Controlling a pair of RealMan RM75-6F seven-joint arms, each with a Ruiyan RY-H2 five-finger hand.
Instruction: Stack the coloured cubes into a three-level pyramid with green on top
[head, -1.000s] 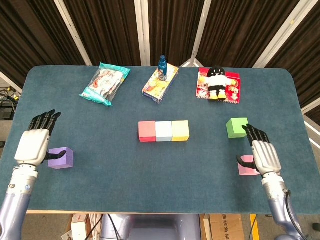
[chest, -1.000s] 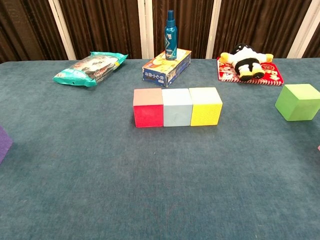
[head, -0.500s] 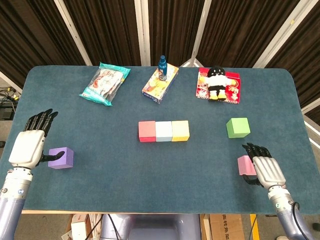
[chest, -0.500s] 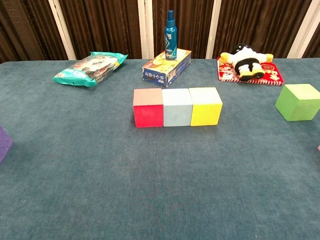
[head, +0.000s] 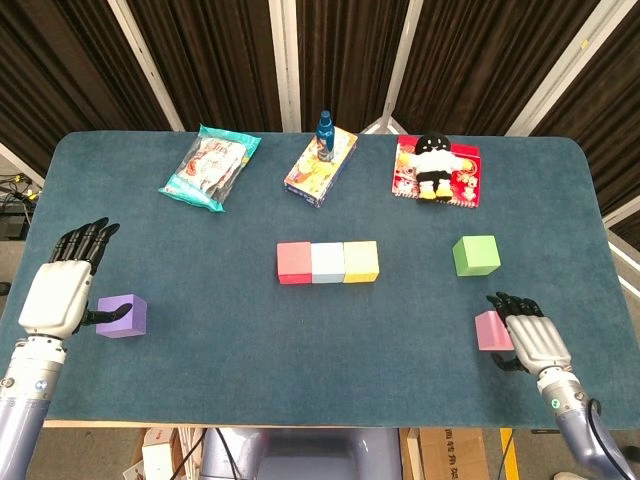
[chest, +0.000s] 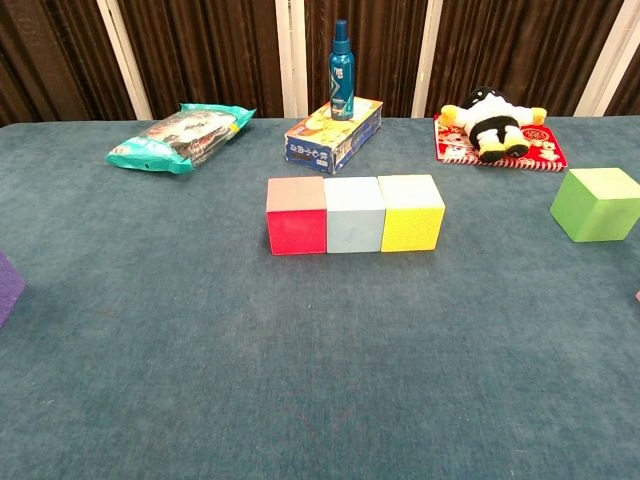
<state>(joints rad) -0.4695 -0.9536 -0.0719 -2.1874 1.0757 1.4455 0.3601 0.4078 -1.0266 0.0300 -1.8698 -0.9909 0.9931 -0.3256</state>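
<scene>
So far only my base row (head: 327, 262) stands; purple cube (head: 123, 316), pink cube (head: 490, 329) and green cube (head: 475, 255) wait, my left hand (head: 62, 291) and right hand (head: 530, 337) spread, holding nothing.

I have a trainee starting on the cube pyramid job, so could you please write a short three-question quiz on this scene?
1. True or false: the red cube, pale blue cube and yellow cube stand touching in one row.
2. Which cube lies right beside the right hand? A) green cube B) pink cube C) purple cube
3. Fill in: the spray bottle stands on the ____.

Key
1. True; nothing is stacked on them yet.
2. B; whether the hand touches it cannot be told.
3. Box.
</scene>
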